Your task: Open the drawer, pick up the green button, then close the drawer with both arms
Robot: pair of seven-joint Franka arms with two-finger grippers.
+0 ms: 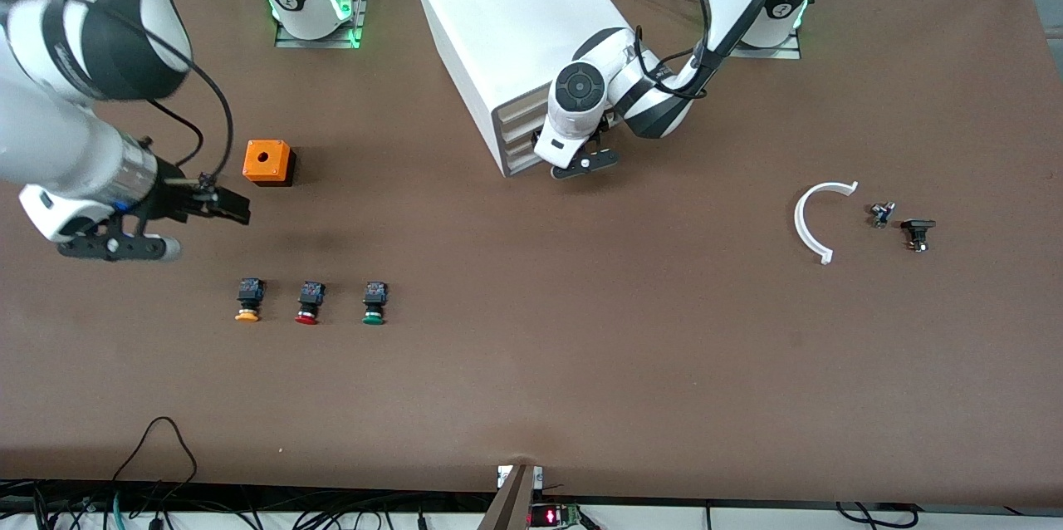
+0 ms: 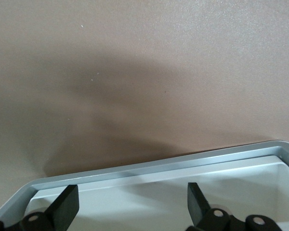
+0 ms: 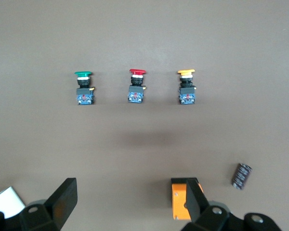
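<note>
The white cabinet [image 1: 515,23] stands between the arm bases, its cream drawer fronts [image 1: 516,135] facing the front camera. My left gripper [image 1: 558,154] hangs at those fronts. In the left wrist view it [image 2: 131,192] is open and empty at a closed white drawer front with a grey rim [image 2: 149,166]. The green button [image 1: 374,302] lies on the table beside the red button [image 1: 309,302] and the yellow button [image 1: 249,301]. It also shows in the right wrist view [image 3: 84,86]. My right gripper [image 1: 228,206] [image 3: 130,187] is open and empty above the table, beside the orange box [image 1: 267,162].
The orange box [image 3: 185,197] sits close to one right finger, and a small black cylinder [image 3: 241,175] lies near it. A white arc [image 1: 818,218] and two small dark parts [image 1: 882,214] [image 1: 918,233] lie toward the left arm's end.
</note>
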